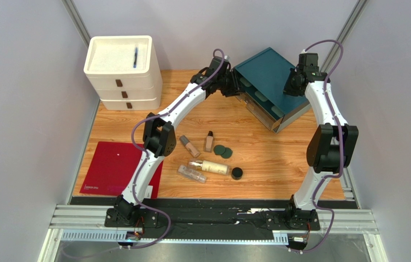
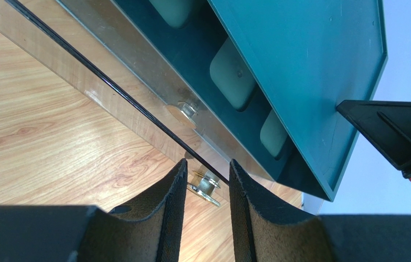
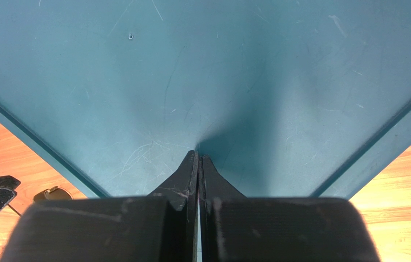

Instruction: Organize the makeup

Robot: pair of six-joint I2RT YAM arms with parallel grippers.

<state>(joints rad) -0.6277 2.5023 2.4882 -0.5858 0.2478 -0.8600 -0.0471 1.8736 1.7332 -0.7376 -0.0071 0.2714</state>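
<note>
The makeup lies on the wooden table: two beige foundation bottles (image 1: 189,146) (image 1: 209,141), two dark-green discs (image 1: 219,149) (image 1: 227,154), a cream gold-necked bottle (image 1: 213,167), a clear bottle (image 1: 191,174) and a black round jar (image 1: 237,173). My left gripper (image 1: 235,87) (image 2: 207,164) is partly open, its fingers either side of the top edge of the clear door of the teal cabinet (image 1: 268,82). My right gripper (image 1: 291,86) (image 3: 198,155) is shut and empty, its tips against the cabinet's teal top (image 3: 218,71).
A white three-drawer unit (image 1: 121,82) stands at the back left with a blue pen (image 1: 135,55) in its top tray. A red mat (image 1: 112,166) lies at the front left. Pale green pads (image 2: 232,73) show inside the cabinet. Grey walls close in both sides.
</note>
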